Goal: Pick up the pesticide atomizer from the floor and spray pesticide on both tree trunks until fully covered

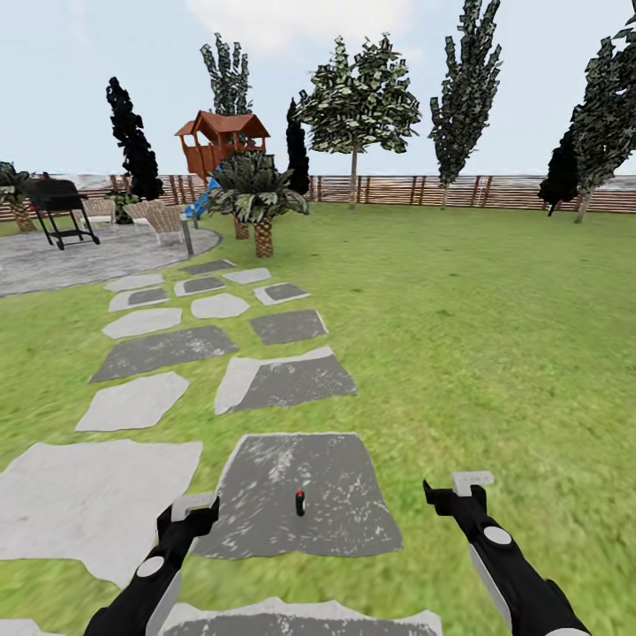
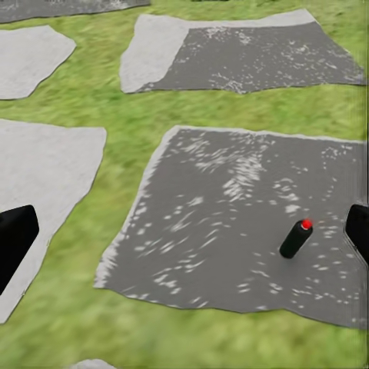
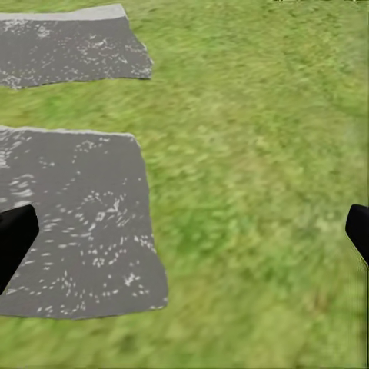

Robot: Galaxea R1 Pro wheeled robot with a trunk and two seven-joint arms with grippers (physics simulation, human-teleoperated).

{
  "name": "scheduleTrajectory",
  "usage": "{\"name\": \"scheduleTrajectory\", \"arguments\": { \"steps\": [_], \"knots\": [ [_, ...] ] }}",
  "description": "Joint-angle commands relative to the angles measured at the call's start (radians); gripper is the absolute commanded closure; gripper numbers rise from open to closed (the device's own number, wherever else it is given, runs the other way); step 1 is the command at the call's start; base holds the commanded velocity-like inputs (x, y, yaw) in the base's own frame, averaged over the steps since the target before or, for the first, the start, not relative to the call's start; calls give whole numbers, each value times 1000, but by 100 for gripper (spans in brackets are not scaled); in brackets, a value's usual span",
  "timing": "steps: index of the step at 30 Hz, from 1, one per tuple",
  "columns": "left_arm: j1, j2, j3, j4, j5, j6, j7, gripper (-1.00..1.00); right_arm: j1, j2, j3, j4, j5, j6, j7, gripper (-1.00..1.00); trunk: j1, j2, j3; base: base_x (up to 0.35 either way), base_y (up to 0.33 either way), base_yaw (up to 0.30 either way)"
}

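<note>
The pesticide atomizer (image 1: 300, 503), a small dark bottle with a red cap, stands upright on a dark grey stone slab (image 1: 265, 512) just ahead of the robot, between the two arms and nearer to the left one. In the left wrist view the atomizer (image 2: 296, 238) sits on the same speckled slab (image 2: 215, 223), free of the black fingertips (image 2: 15, 242) that show at both edges of that picture; the fingers stand far apart, so the left gripper (image 1: 188, 517) is spread wide and holds nothing. The right gripper (image 1: 452, 495) hangs over the grass (image 1: 495, 353) to the right of the slab, and its wrist view shows one fingertip (image 3: 14, 238) at each edge with lawn and the slab's edge between them, so it too is wide and empty. Beyond the slab, a path of pale and dark stepping stones (image 1: 141, 322) runs away to the far left toward a paved patio (image 1: 79, 256) with a black grill (image 1: 60, 210) and chairs. A short palm (image 1: 258, 199) and a red-brown playhouse (image 1: 221, 141) stand behind it. Along the far wooden fence (image 1: 495, 190) rise tall trees with pale trunks, among them one at centre (image 1: 355, 106) and one further right (image 1: 464, 97).
</note>
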Motion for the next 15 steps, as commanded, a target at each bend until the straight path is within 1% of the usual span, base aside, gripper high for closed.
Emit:
{"name": "scheduleTrajectory", "arguments": {
  "steps": [1, 4, 6, 15],
  "knots": [
    [0, 0, 0, 0, 0, 0, 0, -100, 0, 0, 0, 0, 0, 0, 0, -100, 0, 0, 0, 268, -225, 0],
    [0, 0, 1, 0, 0, 0, 0, -100, 0, 0, 0, 0, 0, 0, 0, -100, 0, 0, 0, 279, -203, -19],
    [0, 0, 2, 0, 0, 0, 0, -100, 0, 0, 0, -1, -1, 0, 0, -100, 0, 0, 0, 303, -102, -57],
    [0, 0, 3, 1, 2, -1, 0, -100, 0, 0, 0, 0, -1, 0, 0, -100, 0, 0, 0, 333, -12, -10]
  ]
}}
